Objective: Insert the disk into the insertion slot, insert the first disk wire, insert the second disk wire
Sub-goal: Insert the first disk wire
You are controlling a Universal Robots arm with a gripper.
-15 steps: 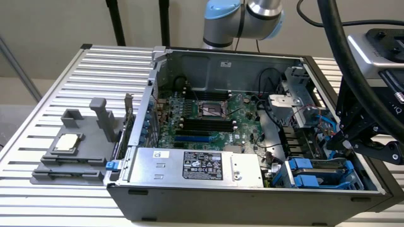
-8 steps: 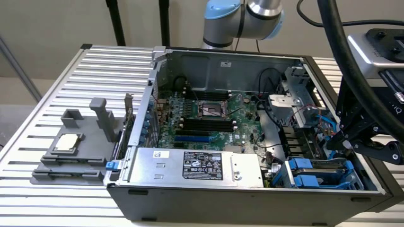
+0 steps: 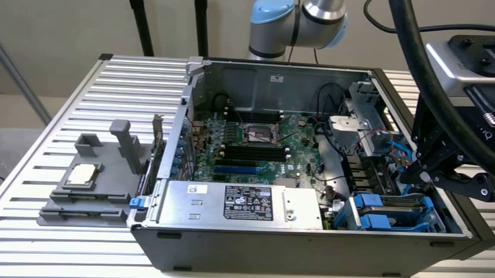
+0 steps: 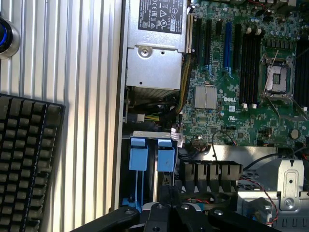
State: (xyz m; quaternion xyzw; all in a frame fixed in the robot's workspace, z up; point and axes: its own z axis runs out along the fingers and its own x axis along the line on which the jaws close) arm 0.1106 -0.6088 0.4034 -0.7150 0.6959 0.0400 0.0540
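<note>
Exterior view has the black claw (image 3: 410, 175) (image 4: 169, 205) at three o'clock of the open dark grey computer case (image 3: 309, 242), its jaws drawn tight together; whether they pinch anything I cannot tell. Just beneath it, at five o'clock in the case, sits the grey metal drive bay cage (image 3: 421, 202) (image 4: 151, 134), with two bright blue plastic carriers (image 3: 371, 204) lying inside. Whether the disk is clipped in them I cannot tell. At six o'clock lies a silver box with a black label (image 3: 247, 202).

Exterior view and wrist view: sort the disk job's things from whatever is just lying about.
Job in hand:
insertion slot, with blue rails
gripper, shut, near it

Lying about:
square chip on grey fixture
keyboard
silver box
motherboard
</note>
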